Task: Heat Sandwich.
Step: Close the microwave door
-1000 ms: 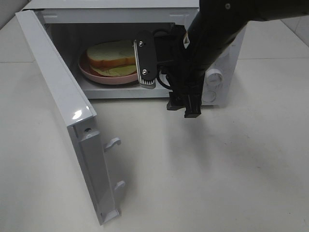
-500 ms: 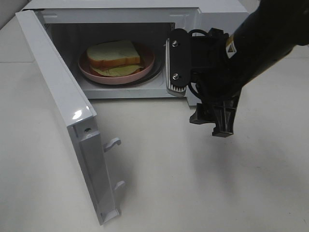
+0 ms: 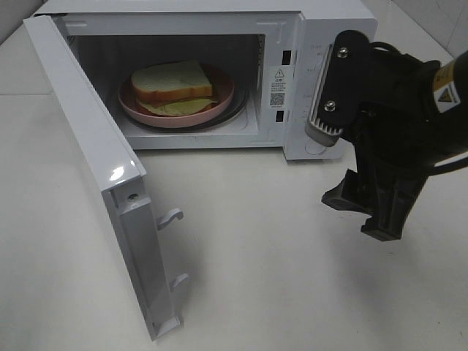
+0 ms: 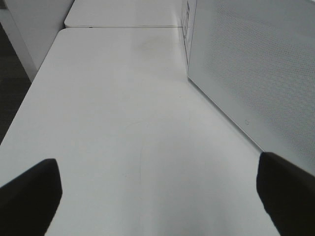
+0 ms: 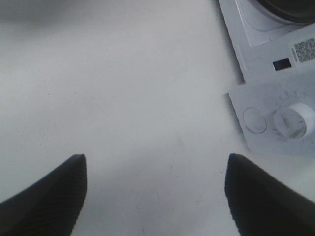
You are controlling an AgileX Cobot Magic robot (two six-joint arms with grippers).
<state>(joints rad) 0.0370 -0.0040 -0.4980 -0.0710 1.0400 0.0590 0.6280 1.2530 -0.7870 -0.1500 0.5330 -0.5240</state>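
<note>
**Right arm drawn back from the oven mouth; sandwich sits inside**

Half a second ago the right gripper point(image 5: 155, 169) hung in front of the cavity's right edge. It now stands further right, in front of the control panel, and the whole opening shows.

At far left, the left gripper point(image 4: 157, 169) appears only in its own wrist view. Its jaws are spread wide over the bare white table point(image 4: 123, 123), with nothing between them. A white dotted panel of the microwave point(image 3: 329, 18) stands just beside it; whether that is the door or a side wall I cannot tell.

The door point(image 3: 80, 124) is swung fully open toward the camera on the left. Inside the cavity, the sandwich point(image 3: 172, 82) lies on a round pink plate point(image 3: 225, 91), toward the plate's left half, with pale green filling showing under the bread. A small label point(image 3: 277, 86) is on the frame right of the opening.

At right, the right gripper's jaws are spread and hold nothing. In the wrist view they are above the table, near the dial point(image 5: 294, 120).
</note>
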